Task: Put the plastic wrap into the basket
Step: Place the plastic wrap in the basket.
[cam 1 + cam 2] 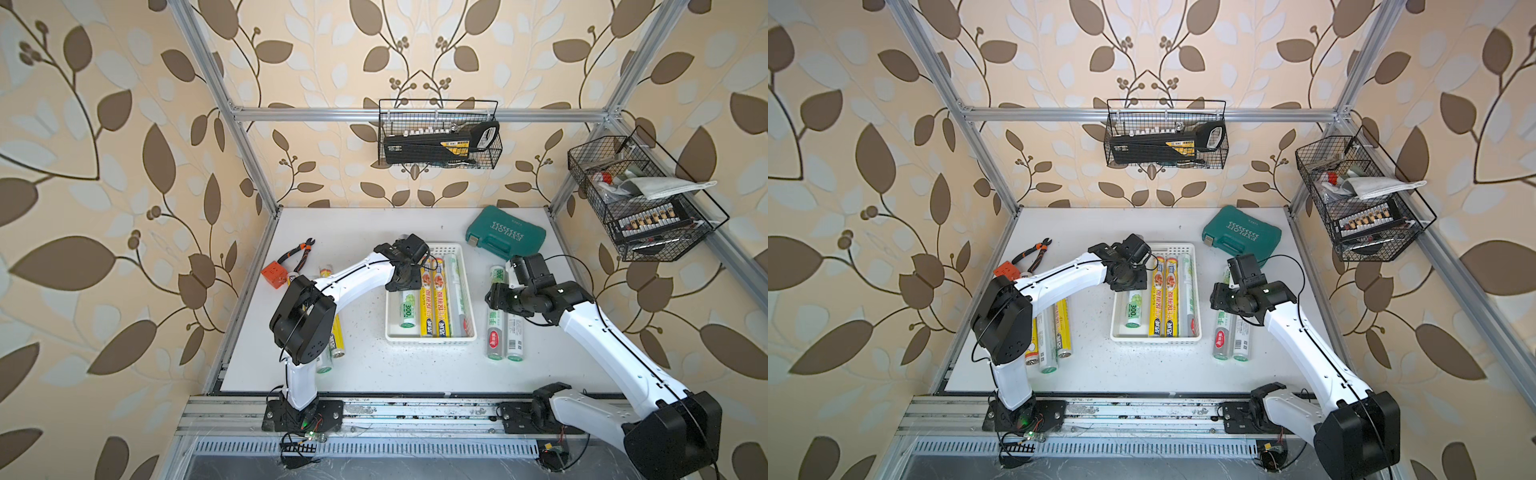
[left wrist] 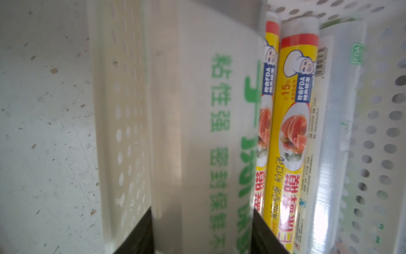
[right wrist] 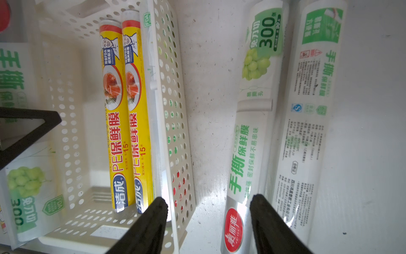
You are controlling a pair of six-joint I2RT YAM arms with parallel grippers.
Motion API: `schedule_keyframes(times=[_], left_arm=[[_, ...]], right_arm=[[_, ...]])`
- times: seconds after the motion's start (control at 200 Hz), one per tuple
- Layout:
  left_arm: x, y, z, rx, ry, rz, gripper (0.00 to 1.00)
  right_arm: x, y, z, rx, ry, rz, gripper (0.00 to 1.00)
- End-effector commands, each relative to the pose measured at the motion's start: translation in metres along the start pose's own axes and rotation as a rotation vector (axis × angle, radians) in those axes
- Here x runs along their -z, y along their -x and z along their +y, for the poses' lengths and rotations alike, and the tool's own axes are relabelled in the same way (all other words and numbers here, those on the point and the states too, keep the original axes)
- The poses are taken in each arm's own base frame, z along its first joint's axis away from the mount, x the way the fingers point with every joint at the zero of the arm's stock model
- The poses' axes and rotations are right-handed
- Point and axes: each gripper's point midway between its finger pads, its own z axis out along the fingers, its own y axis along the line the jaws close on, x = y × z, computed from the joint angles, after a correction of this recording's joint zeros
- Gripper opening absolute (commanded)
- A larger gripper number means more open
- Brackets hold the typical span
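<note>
Counting the green-print roll (image 1: 408,311) pinched by the left tool (image 2: 202,211), four are placed in the basket (image 1: 430,341); five rolls (image 1: 494,332) are left outside; right tool (image 3: 208,198) is spread, empty

Enclosed bench cell, even diffuse light.
Beige wallpaper (image 1: 104,166) with brown leaf print on three sides; aluminium frame (image 1: 415,113) along the edges; speckled white tabletop (image 1: 374,370); black wire basket (image 1: 438,137) hung on the back rail, second wire basket (image 1: 640,208) on a side rail.
</note>
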Motion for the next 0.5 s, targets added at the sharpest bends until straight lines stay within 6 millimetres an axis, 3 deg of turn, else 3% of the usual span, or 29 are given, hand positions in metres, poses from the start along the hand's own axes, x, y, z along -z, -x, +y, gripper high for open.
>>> schedule_keyframes(times=[0.0,0.495], left_arm=[[0.011,0.015,-0.021,0.016,-0.073,-0.056,0.34],[-0.021,-0.003,-0.015,0.006,-0.029,0.038,0.35]], right_arm=[[-0.001,-0.006,-0.004,0.006,-0.001,0.014,0.63],[0.003,-0.004,-0.005,0.006,0.003,0.009,0.63]])
